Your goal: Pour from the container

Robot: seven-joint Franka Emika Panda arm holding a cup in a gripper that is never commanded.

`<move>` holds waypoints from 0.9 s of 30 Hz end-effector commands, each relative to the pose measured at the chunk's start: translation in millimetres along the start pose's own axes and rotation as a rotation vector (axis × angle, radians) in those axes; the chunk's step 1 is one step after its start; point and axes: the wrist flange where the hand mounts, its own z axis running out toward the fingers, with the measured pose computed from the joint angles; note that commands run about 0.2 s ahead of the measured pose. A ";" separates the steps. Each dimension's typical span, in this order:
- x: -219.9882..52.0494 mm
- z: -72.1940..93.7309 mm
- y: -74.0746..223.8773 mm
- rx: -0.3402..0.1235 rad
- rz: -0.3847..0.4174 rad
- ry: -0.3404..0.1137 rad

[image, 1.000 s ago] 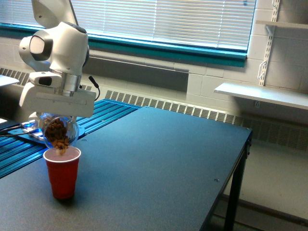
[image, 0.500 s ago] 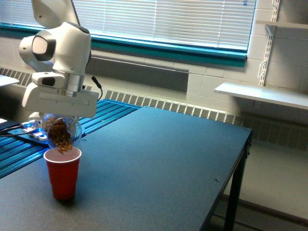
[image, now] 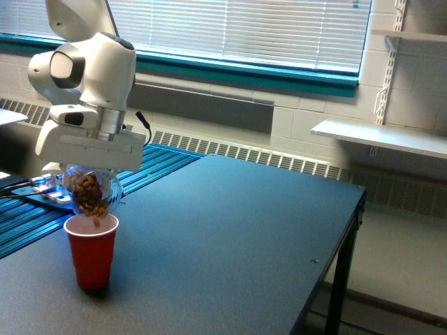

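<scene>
On the exterior view's left side of the big dark grey table (image: 244,230) stands a red plastic party cup (image: 91,251). Right above it hangs a small round see-through jar (image: 92,193) with brown nut-like bits inside. The jar is tipped over so its mouth points down at the red cup, and the brown bits are bunched near the mouth. One brown bit (image: 97,222) sits in the air just above the red cup's rim. The jar's mouth is very close to the rim, but I cannot tell if they touch.

The white robot gripper (image: 91,171) comes down from above and holds the jar. Its fingers are pressed against the jar's sides, mostly hidden behind the wide white block of the gripper.

Behind the cup, a blue ribbed mat (image: 150,164) lies next to the table. A window with white blinds (image: 230,28) fills the wall at the back.
</scene>
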 end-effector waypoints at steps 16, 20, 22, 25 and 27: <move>3.1 -2.2 5.0 -0.014 0.017 -0.012; 4.5 -3.3 5.8 -0.013 0.021 -0.013; 4.8 -3.8 5.9 -0.013 0.022 -0.014; 5.5 -4.7 6.2 -0.018 0.023 -0.014; 6.3 -5.5 6.2 -0.021 0.026 -0.014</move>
